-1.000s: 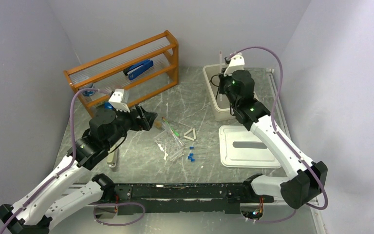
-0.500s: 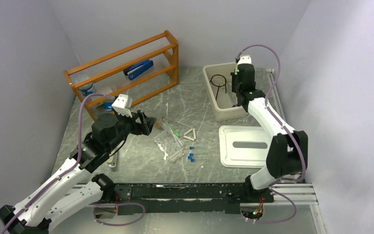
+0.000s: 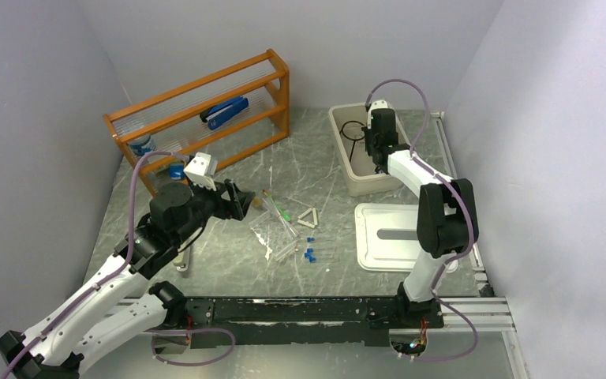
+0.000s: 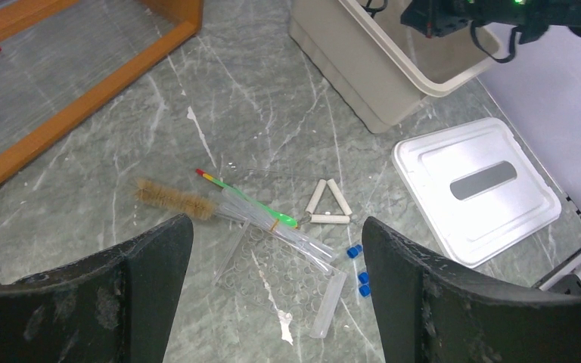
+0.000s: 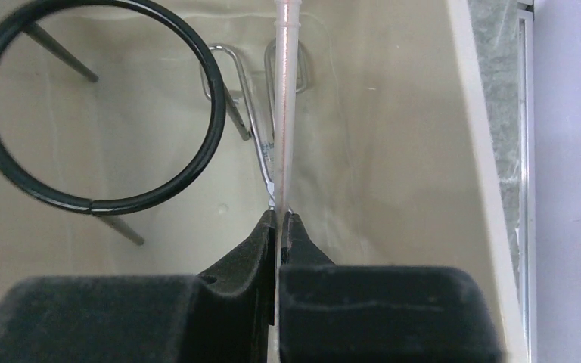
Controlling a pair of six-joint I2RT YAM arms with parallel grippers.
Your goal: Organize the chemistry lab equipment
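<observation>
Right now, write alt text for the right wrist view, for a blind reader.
The right gripper is shut on a thin translucent rod that points into a beige bin. In the bin are a black wire ring stand and metal tongs.

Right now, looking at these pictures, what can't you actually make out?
- Right wrist view: the thin rod runs off the top edge, and its lower end vanishes inside the shut right hand.
- Same view: the metal tongs lie partly behind that rod.
- Top view: the right arm hides the rod at the bin.
- Left wrist view: fingers of the open left hand block both lower corners.
</observation>
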